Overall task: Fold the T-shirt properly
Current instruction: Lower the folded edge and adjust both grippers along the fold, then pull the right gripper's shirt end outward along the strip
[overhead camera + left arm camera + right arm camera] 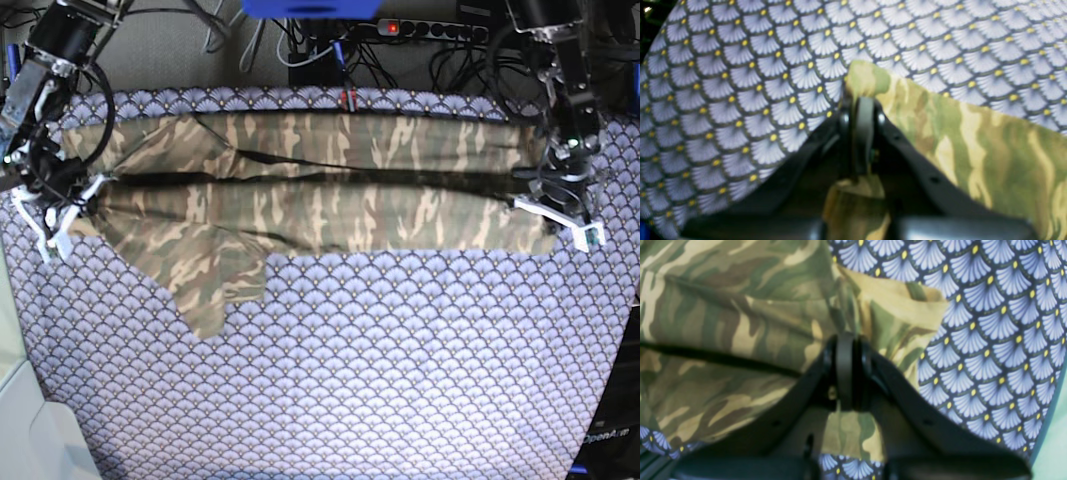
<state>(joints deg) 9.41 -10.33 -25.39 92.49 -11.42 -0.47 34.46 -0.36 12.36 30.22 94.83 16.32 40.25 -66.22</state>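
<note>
Across the far half of the worktop [330, 400], which is covered by a purple scale-patterned cloth [740, 83], the T-shirt [330, 190] lies stretched out as a long band folded lengthwise, with 1 sleeve spreading toward the near side at the base view's left. The left tool [858, 100] is clenched on a corner of the T-shirt at the band's right end in the base view, fabric bunched between its jaws. The right tool [845, 340] is clamped on the fabric at the opposite end, pinching a gathered fold there.
</note>
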